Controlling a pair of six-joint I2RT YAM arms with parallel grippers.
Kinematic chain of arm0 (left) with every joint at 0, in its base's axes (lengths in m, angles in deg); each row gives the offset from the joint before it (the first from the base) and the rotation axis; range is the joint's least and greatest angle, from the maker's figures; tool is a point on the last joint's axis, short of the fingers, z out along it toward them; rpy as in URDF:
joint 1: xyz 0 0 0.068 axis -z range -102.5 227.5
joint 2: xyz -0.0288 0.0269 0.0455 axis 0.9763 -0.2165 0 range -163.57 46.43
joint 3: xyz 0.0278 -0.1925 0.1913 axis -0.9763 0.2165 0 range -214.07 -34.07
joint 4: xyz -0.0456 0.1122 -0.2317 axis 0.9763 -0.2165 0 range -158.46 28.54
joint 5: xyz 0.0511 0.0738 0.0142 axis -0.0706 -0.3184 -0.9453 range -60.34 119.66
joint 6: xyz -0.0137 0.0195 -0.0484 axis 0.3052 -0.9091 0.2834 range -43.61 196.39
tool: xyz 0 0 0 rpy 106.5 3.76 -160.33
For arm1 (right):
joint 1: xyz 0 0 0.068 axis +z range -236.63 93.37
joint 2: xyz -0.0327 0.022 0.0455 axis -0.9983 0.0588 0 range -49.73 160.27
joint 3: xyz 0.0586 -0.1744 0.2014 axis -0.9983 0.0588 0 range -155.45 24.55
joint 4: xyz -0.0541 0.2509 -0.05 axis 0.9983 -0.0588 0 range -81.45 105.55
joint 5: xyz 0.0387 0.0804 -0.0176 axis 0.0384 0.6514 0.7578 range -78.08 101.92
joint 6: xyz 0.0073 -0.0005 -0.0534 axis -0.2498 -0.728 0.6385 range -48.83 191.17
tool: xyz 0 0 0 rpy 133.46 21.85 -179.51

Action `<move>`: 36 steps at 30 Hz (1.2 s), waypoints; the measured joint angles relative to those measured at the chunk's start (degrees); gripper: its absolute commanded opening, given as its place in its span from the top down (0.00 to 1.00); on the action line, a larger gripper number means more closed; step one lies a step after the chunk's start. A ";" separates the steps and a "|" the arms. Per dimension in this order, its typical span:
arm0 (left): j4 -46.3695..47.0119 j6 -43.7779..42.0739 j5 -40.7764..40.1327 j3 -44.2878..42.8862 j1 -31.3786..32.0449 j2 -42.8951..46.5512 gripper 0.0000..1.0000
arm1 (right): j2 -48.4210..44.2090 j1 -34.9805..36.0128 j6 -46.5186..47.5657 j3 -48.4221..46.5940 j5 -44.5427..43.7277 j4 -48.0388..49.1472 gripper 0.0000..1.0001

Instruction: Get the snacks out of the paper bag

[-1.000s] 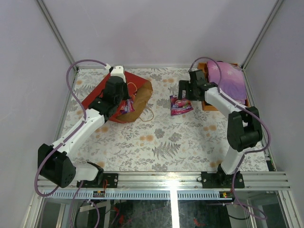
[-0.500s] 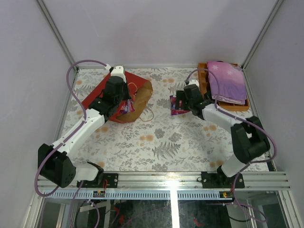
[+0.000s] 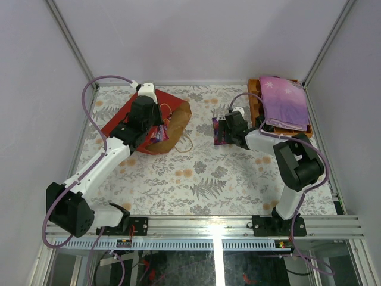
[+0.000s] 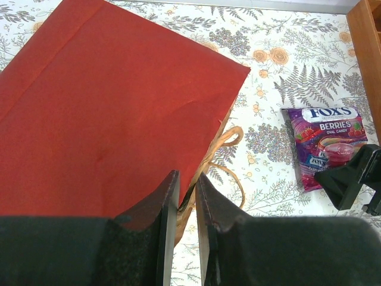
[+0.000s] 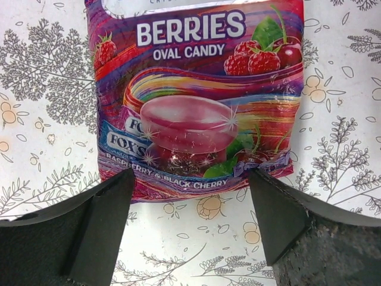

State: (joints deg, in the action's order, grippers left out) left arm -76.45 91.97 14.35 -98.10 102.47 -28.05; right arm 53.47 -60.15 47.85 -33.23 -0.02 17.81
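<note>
On purple candy pouch [image 5: 193, 113]: "FOX'S", "BERRIES OVAL CANDY", "RASPBERRY & BLACK CHERRY".

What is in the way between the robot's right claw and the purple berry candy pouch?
Nothing that I can see. The right gripper is open, both fingertips over the near edge of the purple candy pouch, which lies flat on the flowered table. The paper bag lies apart, pinched by the left gripper.
</note>
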 measured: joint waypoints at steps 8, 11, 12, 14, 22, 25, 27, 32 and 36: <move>-0.31 0.00 0.02 0.22 0.00 0.20 0.84 | -5.62 0.48 -1.11 -0.11 -2.19 -4.20 0.12; -0.42 0.04 0.04 0.22 0.00 0.35 0.84 | -10.32 0.63 -0.42 -1.68 -2.95 -4.59 0.13; -0.48 0.09 0.15 0.22 0.00 0.46 0.84 | -10.93 0.66 0.24 -3.50 -3.58 -4.81 0.14; -0.63 0.22 0.42 0.22 0.00 0.81 0.83 | -10.38 0.66 1.60 -7.96 -4.09 -4.83 0.17; -1.53 0.24 0.96 0.22 0.00 3.10 0.83 | -0.92 0.66 3.45 -13.84 -3.58 -4.02 0.18; -1.75 0.24 1.03 0.22 0.00 3.30 0.83 | 3.72 0.63 3.04 -11.47 -3.41 -4.02 0.18; -1.84 0.24 1.07 0.22 0.00 3.30 0.83 | 6.67 0.63 2.49 -9.86 -3.41 -3.89 0.18; -2.25 0.24 1.14 0.22 0.00 3.28 0.83 | 7.32 0.63 1.86 -9.03 -3.48 -1.18 0.18; -2.29 0.24 1.18 0.22 0.07 3.28 0.83 | 6.99 0.63 1.90 -8.76 -3.48 -0.98 0.17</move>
State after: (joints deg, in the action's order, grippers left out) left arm -78.74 92.21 15.53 -97.88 102.53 -24.77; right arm 60.46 -59.51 49.76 -42.00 -3.50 16.83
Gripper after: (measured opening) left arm 0.165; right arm 0.825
